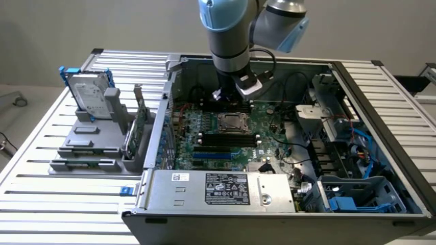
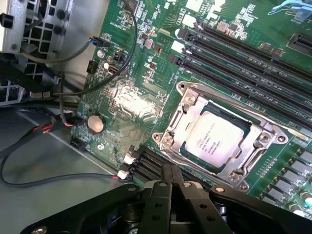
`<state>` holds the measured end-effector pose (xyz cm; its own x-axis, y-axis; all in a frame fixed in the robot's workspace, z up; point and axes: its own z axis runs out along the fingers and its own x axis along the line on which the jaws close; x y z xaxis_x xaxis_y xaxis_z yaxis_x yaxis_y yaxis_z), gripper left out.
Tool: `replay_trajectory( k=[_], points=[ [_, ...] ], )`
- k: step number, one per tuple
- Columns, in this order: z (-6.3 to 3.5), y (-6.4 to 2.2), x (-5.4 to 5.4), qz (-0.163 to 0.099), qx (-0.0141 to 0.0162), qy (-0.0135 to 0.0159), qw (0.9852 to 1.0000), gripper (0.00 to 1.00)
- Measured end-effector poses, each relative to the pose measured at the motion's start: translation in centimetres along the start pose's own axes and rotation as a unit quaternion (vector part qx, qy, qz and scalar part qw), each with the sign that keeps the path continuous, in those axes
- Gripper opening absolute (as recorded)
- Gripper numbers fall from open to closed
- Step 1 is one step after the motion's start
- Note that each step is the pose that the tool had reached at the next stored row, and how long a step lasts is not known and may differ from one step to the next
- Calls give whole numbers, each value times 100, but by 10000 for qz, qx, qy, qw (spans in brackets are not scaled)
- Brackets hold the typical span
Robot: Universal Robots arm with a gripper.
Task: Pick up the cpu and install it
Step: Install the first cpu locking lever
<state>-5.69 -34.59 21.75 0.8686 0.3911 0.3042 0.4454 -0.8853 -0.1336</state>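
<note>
**Inspector:** Your gripper (image 2: 173,183) has its fingers pressed together with nothing between them. It hangs over the motherboard (image 2: 146,105), clear of every part. In my judgement the closed, empty claw means the carrying work is finished.

**Operator:** Where do you find the cpu?

**Inspector:** The cpu (image 2: 214,141) lies flat in its socket (image 2: 187,109), pale metal top upward, at about one o'clock from your fingertips and near them. The socket's metal frame surrounds the chip on all sides, which I take to be what keeps it square and level. In the exterior view the same chip (image 1: 229,122) sits mid-board, just below the gripper (image 1: 225,95).

**Operator:** And further out?

**Inspector:** At two o'clock of the socket, long black memory slots (image 2: 243,53) run empty. At nine o'clock, a round coin battery (image 2: 95,123) lies flat in its holder, beside loose cables (image 2: 44,129). Outside the case, a hard drive (image 1: 87,94) stands on edge in a grey rack (image 1: 89,148), presumably staged for picking.

**Operator:** Any writing?

**Inspector:** The chip carries faint print, and the power supply (image 1: 218,191) bears a white label (image 1: 227,189) with marks. You cannot read either; but the brand DELL is legible on the motherboard.
</note>
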Motion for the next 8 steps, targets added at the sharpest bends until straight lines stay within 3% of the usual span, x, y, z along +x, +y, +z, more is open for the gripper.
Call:
replay_trajectory(
  k=[8],
  points=[
    [-52, 45, -14, 81, 45, -126, 9999, 11]
  ],
)
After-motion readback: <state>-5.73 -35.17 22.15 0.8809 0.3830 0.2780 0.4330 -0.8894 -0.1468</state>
